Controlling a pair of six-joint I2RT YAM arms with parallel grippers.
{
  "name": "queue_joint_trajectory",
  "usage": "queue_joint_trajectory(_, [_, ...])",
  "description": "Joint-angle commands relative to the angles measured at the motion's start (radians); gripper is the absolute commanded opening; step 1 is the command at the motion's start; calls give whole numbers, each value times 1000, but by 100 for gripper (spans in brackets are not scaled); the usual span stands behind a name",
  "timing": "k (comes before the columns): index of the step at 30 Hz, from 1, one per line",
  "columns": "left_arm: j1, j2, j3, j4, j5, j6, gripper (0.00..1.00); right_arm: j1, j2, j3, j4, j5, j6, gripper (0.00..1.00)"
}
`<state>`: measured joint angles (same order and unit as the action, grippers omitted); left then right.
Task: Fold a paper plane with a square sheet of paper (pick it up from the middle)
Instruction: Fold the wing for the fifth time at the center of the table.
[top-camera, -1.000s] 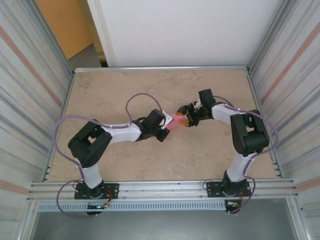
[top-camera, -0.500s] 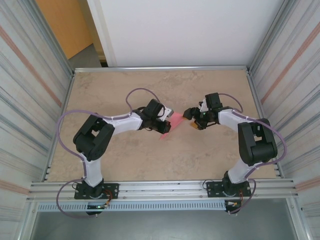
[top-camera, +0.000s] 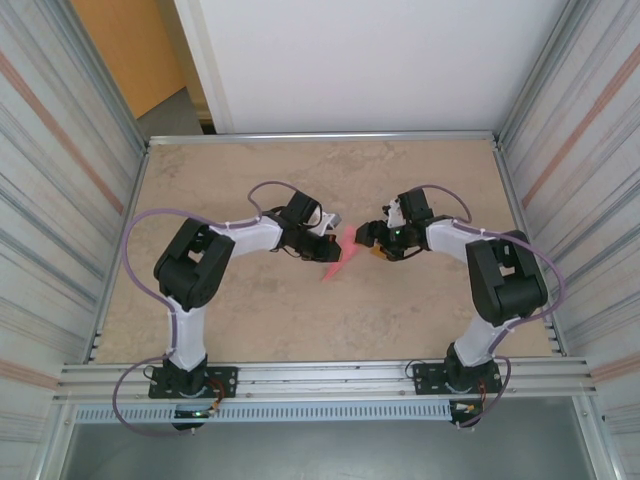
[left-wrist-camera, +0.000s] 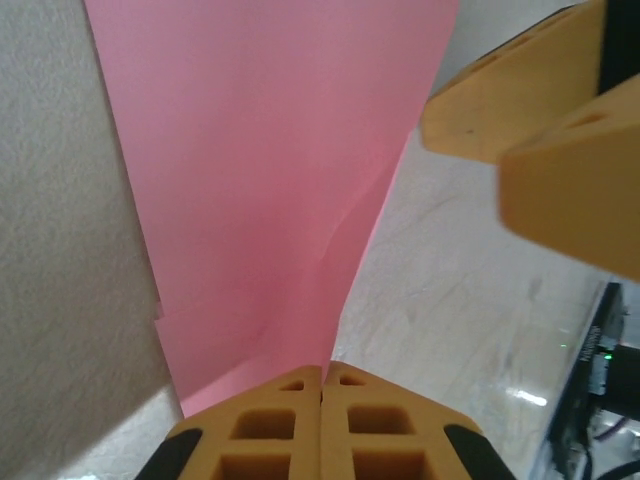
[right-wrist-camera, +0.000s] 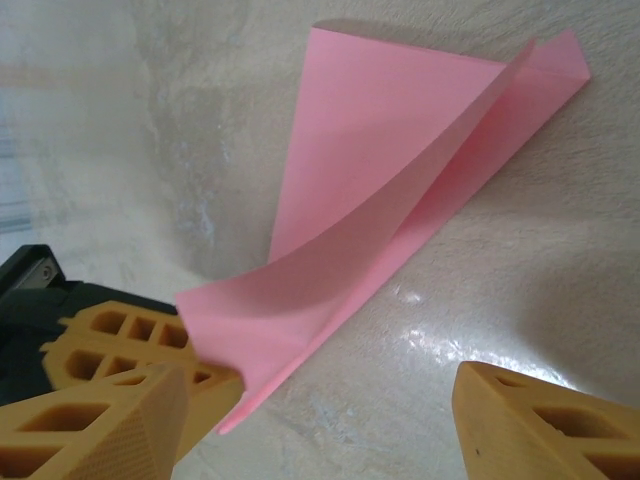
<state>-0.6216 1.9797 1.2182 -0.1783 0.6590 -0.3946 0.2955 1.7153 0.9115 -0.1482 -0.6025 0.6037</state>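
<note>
Now, creased, pointed pink paper plane (right-wrist-camera: 400, 190), left claw (left-wrist-camera: 322, 376) pinching its end, right claw (right-wrist-camera: 325, 400) spread wide

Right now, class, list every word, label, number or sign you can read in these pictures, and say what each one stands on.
None: no text can be read in any view.
The pink paper is blank, and the table bears no marks.

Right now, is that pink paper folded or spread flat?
Folded: the thin pink paper sheet narrows into a layered, creased wedge, pinched by the shut left end effector.
</note>
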Motion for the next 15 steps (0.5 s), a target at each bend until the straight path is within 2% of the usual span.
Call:
queue_joint_trajectory(1, [16,28,23,26,101,-74,1,19,36,49,-23,-24,-58,69])
queue_joint_trajectory(5, [26,50,28,43,145,-112,2,28,70,82,-44,-11,-69,68])
queue_joint_trajectory(15, [37,82,20,79,169,-179,4,32,128,105,-87,65,-82,61])
